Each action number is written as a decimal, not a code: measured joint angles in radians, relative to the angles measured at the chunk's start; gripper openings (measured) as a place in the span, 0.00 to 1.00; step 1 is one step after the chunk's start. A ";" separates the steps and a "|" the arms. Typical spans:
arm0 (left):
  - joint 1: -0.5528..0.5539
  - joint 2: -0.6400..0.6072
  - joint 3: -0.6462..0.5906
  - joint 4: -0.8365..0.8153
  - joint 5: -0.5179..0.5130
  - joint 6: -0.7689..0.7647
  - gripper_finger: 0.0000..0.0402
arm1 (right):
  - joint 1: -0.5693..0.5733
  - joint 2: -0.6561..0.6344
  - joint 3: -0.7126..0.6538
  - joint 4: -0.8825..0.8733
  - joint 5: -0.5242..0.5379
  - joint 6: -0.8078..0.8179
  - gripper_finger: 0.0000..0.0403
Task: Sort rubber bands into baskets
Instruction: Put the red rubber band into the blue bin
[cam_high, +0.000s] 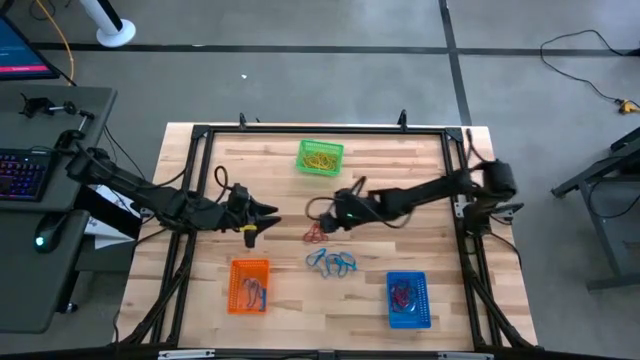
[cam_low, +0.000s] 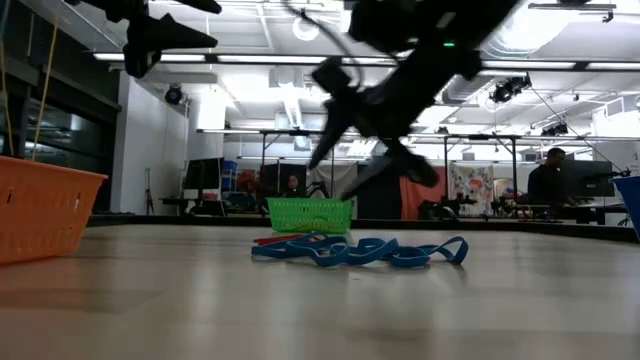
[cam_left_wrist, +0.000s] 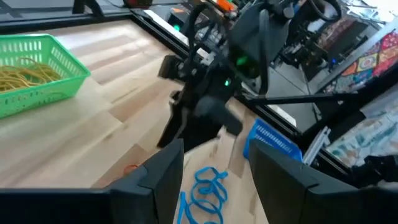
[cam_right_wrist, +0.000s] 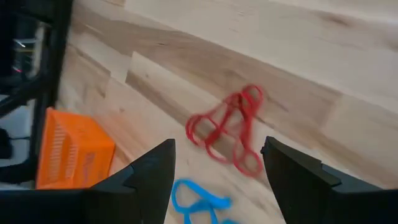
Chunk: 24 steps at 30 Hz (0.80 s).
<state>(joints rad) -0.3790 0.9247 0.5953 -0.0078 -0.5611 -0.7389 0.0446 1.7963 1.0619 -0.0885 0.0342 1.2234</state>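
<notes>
Bands lie in the middle of the wooden table (cam_high: 290, 200). From above, we see a small red bunch (cam_high: 314, 234) at the centre, and a blue bunch (cam_high: 333, 263) just next to it, at about 5 o'clock from the red one.

The green basket (cam_high: 320, 157) sits at 12 o'clock on the table. It has yellow bands (cam_high: 321, 156) inside. The orange basket (cam_high: 249, 286) sits at about 7 o'clock and the blue basket (cam_high: 407, 299) at about 5 o'clock. Each of these two has some bands in it, but we cannot tell their colours for sure.

The right gripper (cam_high: 331, 213) hangs over the red bunch, a little to its 1 o'clock side. In its own camera we see its two fingers (cam_right_wrist: 146, 183) spread apart with nothing between them, and the red bands on the wood in the gap. It is not touching them.

The left gripper (cam_high: 265, 215) is up in the air at about 9 o'clock from the red bunch, near it. Its fingers (cam_left_wrist: 163, 175) are spread apart too, and it holds nothing.
</notes>
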 joint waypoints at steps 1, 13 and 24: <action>0.000 0.000 0.000 0.001 -0.004 0.000 0.43 | -0.007 0.028 0.046 -0.045 -0.002 -0.017 0.57; 0.000 0.004 0.000 -0.019 -0.007 -0.001 0.43 | -0.052 0.270 0.401 -0.456 -0.014 -0.074 0.57; 0.000 0.004 0.000 -0.022 -0.006 0.000 0.43 | -0.057 0.299 0.408 -0.474 -0.003 0.031 0.41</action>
<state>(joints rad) -0.3792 0.9291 0.5953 -0.0299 -0.5674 -0.7391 -0.0120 2.0956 1.4696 -0.5624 0.0315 1.2544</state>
